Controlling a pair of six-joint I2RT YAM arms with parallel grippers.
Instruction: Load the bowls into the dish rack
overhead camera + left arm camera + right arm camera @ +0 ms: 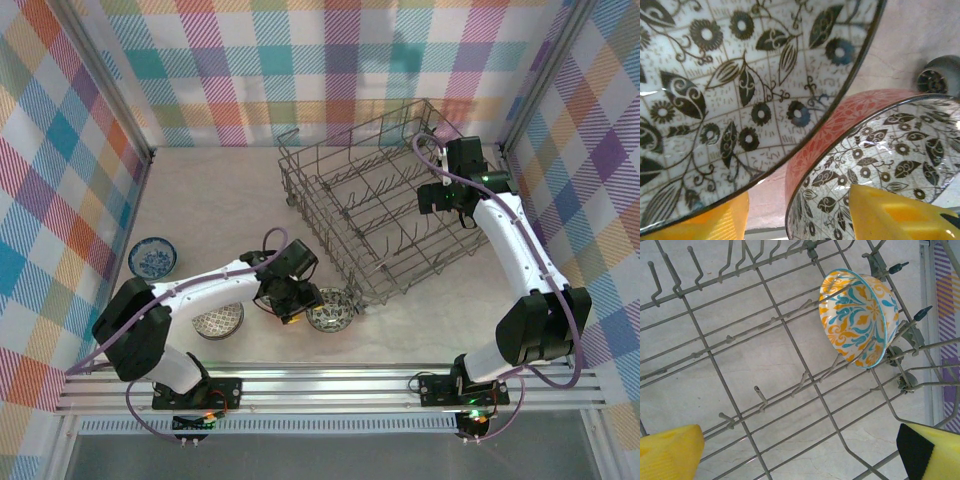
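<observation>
A bowl, orange-red outside and dark floral inside point(330, 310) point(880, 145), sits on the table in front of the dish rack point(350, 190). My left gripper point(295, 305) point(795, 200) is open astride its near rim. One yellow finger point(890, 215) is inside the bowl and the other stands outside, a gap away from the wall. A second dark-patterned bowl point(218, 320) point(730, 90) lies just left of it. A blue bowl point(152, 257) sits far left. My right gripper point(447, 200) point(800, 440) hangs open over the rack point(704, 342), near an orange-yellow bowl point(860, 317) propped on edge in the tines.
A grey rack wheel point(940, 75) shows beyond the red bowl. Checked walls close in the table on three sides, and an aluminium rail point(330, 385) runs along the near edge. Bare tabletop lies behind the left bowls.
</observation>
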